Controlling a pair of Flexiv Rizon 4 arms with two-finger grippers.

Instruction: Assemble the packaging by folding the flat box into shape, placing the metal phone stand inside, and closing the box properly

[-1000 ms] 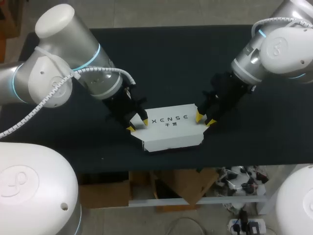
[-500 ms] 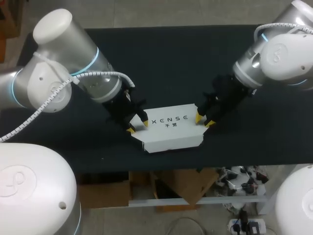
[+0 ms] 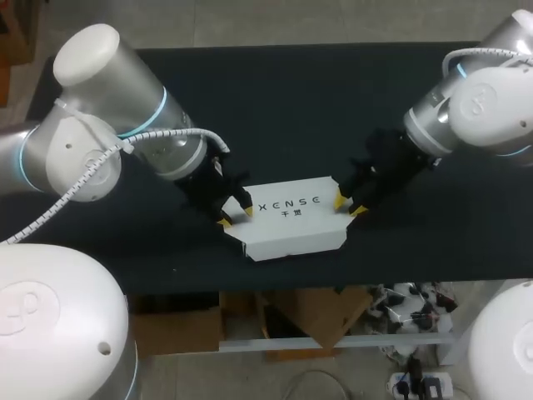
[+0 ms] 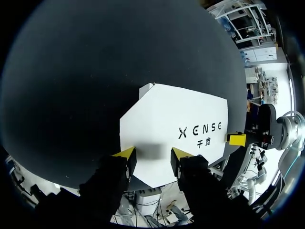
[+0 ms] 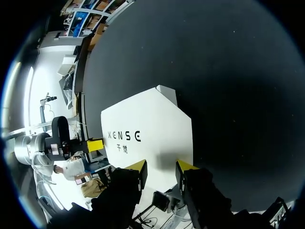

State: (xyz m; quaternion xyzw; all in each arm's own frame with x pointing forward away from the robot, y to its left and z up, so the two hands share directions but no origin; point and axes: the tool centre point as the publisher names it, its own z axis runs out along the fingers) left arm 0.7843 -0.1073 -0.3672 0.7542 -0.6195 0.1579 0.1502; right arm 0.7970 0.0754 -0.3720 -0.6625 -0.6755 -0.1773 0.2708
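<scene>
A white folded box (image 3: 291,218) with dark lettering on top lies flat near the front edge of the black table (image 3: 291,108). My left gripper (image 3: 235,216) is at its left end, open, both yellow tips resting on the box's top by that edge (image 4: 153,157). At the right end, my right gripper (image 3: 348,205) is also open, its tips down on the box's surface (image 5: 161,169). In each wrist view the box (image 4: 176,129) (image 5: 147,133) stretches ahead of the fingers, with the other arm's yellow tip at the far end. No metal phone stand is in view.
The dark table stretches wide behind the box and to both sides. The table's front edge runs just below the box in the head view.
My left arm's upper links have shifted slightly left and my right arm's slightly right. Both grippers stay at the box's ends, and the box has not moved.
</scene>
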